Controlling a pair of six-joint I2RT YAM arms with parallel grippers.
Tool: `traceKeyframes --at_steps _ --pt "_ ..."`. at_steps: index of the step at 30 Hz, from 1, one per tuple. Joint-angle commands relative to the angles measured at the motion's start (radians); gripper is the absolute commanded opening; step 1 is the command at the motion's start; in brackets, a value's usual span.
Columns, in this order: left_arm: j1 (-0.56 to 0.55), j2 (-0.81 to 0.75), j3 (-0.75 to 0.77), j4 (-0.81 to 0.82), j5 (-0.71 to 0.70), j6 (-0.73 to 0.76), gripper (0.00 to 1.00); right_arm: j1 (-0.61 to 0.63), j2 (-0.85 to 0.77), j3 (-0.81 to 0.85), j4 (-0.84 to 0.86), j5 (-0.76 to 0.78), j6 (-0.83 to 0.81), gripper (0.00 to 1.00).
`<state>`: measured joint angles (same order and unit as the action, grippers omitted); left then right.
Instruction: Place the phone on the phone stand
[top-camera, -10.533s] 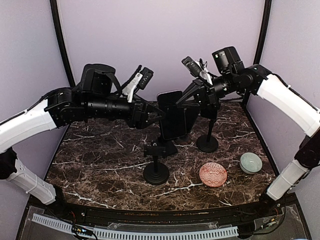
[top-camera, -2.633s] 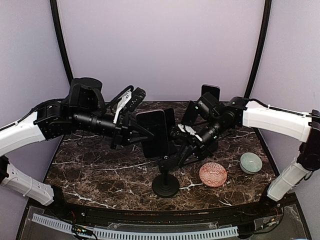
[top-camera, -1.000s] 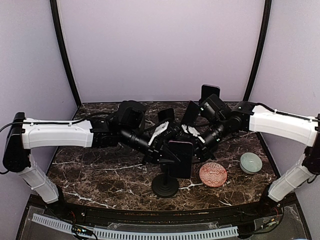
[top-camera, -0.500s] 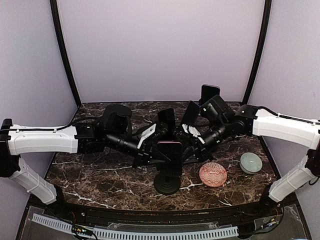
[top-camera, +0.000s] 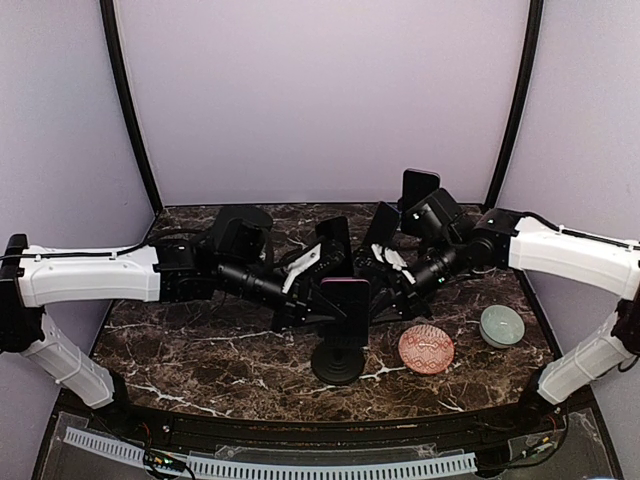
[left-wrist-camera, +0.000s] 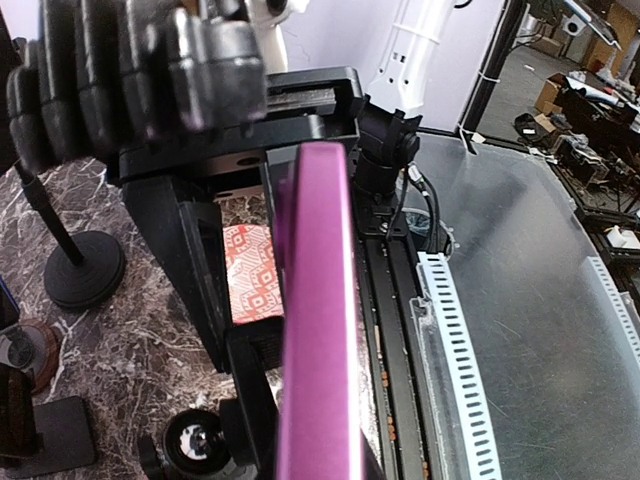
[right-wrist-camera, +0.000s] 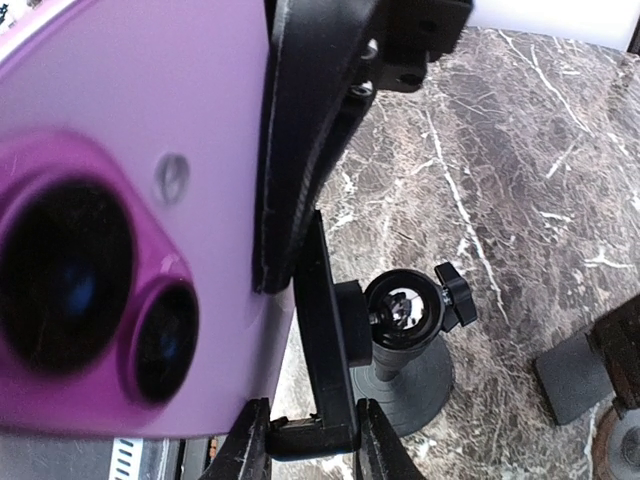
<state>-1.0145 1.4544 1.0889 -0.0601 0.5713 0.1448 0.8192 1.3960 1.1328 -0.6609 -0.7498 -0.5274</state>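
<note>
**A:** Over mid-table we're holding the phone (top-camera: 345, 302) upright in the left gripper (top-camera: 322, 303), clamped tight, its back just beside the phone stand (top-camera: 338, 364) cradle (right-wrist-camera: 322, 330).

**B:** Yep, and we're pinching that cradle's edge with the right gripper (right-wrist-camera: 312, 445), jaws narrow.

From here I read the purple rectangular phone (right-wrist-camera: 120, 150) as smooth satin-backed, its lenses (right-wrist-camera: 60, 275) glossy. The black round-based phone stand (top-camera: 338, 366) looks matt. The dark white-veined marble tabletop (top-camera: 190, 345) shines polished; at four o'clock, the pale green glazed bowl (top-camera: 501, 325) gleams.
</note>
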Motion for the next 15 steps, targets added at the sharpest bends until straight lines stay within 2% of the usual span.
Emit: traceKeyframes --at_steps 1,7,11,15 --pt "0.036 -0.019 -0.005 -0.249 -0.143 -0.028 0.00 -0.075 -0.093 0.009 -0.194 -0.018 -0.031 0.00" --pt "0.036 -0.046 -0.035 -0.294 -0.187 -0.053 0.00 -0.107 -0.125 -0.022 -0.175 -0.023 -0.039 0.00" --pt "0.036 0.013 0.017 -0.352 -0.227 -0.059 0.00 -0.115 -0.107 0.012 -0.285 -0.149 -0.151 0.00" --pt "0.036 0.054 0.040 -0.322 -0.299 -0.061 0.00 -0.115 -0.086 0.052 -0.388 -0.237 -0.260 0.00"
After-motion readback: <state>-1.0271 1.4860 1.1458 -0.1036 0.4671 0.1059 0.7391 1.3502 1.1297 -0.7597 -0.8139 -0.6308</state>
